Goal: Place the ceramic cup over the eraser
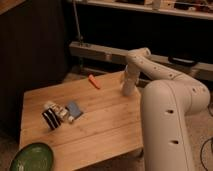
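The gripper (129, 79) is placed at the cup (128, 90), on the table's (100, 131) far right edge; its state cannot be told. Grasping is judged in hand; a lift leftward is needed.

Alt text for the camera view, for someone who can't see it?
The white robot arm reaches to the far right edge of the wooden table, its gripper low, right of a small orange object. A green bowl sits at the near left corner; small items cluster mid-left.
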`<state>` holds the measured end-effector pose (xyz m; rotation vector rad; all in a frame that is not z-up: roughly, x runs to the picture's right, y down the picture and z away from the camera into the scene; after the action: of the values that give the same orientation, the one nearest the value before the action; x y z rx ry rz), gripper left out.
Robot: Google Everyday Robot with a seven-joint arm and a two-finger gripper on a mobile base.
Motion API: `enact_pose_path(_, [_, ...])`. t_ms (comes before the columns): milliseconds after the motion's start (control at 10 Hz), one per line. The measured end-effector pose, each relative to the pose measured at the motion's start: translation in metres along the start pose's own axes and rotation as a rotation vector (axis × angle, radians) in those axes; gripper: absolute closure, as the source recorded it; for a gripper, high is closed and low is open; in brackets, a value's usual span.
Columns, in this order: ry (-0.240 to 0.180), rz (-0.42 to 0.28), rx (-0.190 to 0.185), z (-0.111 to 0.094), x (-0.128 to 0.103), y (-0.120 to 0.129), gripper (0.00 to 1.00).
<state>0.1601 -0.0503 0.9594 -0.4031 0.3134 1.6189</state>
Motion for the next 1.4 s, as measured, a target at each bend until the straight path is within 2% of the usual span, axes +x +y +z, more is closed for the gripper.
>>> enact_pose_path(100, [0.005, -0.002, -0.005, 0.001, 0.001, 0.001, 0.68])
enact_pose_path(300, [0.02, -0.005, -0.021, 0.0, 0.002, 0.0, 0.85])
enact_pose_path(400, [0.033, -0.004, -0.045, -0.006, 0.004, -0.002, 0.96])
enact_pose_path(600, [0.027, -0.003, -0.099, -0.029, 0.0, -0.008, 1.0])
enact_pose_path(800, [-0.001, -0.012, -0.158, -0.067, -0.005, -0.013, 1.0])
enact_pose_path(1000, [-0.049, -0.041, -0.21, -0.109, -0.007, -0.013, 1.0])
enact_pose_path(1100, [-0.088, -0.076, -0.251, -0.141, -0.004, -0.007, 1.0])
enact_pose_path(1400, [-0.185, -0.185, -0.353, -0.217, 0.014, 0.018, 1.0])
